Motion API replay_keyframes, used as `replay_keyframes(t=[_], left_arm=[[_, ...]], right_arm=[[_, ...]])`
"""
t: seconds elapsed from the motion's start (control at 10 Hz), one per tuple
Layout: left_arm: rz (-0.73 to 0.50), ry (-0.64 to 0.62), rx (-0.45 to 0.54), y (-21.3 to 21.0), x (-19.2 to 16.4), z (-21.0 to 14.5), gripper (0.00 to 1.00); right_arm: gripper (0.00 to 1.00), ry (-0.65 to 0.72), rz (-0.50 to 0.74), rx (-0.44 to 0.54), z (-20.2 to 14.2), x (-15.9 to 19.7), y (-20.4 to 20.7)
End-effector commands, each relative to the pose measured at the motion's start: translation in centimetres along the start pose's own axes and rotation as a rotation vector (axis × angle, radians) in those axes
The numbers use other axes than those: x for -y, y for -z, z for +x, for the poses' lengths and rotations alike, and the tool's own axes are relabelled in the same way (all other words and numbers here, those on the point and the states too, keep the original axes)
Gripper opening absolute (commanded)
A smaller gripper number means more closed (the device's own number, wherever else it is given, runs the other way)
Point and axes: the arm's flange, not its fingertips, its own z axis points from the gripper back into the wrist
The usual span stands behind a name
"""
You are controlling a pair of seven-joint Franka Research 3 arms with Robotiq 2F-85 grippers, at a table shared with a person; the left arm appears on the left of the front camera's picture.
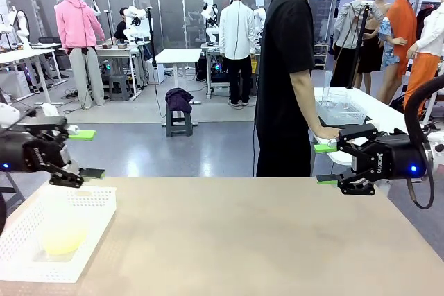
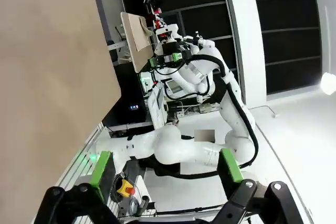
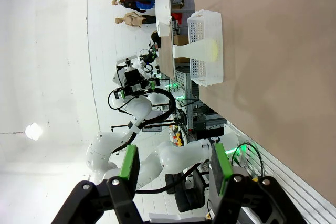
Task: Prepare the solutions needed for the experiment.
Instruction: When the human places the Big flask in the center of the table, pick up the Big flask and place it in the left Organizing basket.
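While both grippers hover empty, the pale yellow-green liquid (image 1: 64, 235) in the frosted conical flask sits near left.
Left gripper (image 1: 87, 153), fully open, hangs high above its white perforated basket (image 1: 90, 202); right gripper (image 1: 325, 163), partly open, is well apart.

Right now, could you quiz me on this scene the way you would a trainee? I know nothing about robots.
1. True or false: the conical flask stands inside the white perforated basket.
2. What colour is the liquid in that flask? A) blue B) pale yellow-green C) red
3. Fill in: the left end effector hovers above the basket with its jaws ____, holding nothing.

Key
1. True; the right wrist view also shows the flask upright in the basket.
2. B.
3. Open. The right end effector hangs over the table's far right edge, also empty, its green pads apart.
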Motion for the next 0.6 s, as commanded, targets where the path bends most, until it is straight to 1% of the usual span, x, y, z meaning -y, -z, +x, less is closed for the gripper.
replay_keyframes(t=[0.0,0.2,0.4,0.5], left_arm=[[-0.077,-0.037,0.039,1.3,-0.9,0.5,1.0],[-0.144,-0.089,0.035,2.1,-1.7,0.7,1.0],[-0.149,-0.109,0.036,2.1,-2.0,0.8,1.0],[-0.172,-0.133,0.024,2.1,-2.0,1.0,1.0]], right_arm=[[0.7,0.0,0.013,0.002,0.1,-0.2,0.1],[0.7,0.0,0.013,0.002,0.1,-0.2,0.1],[0.7,0.0,0.013,0.002,0.1,-0.2,0.1],[0.7,0.0,0.013,0.002,0.1,-0.2,0.1]])
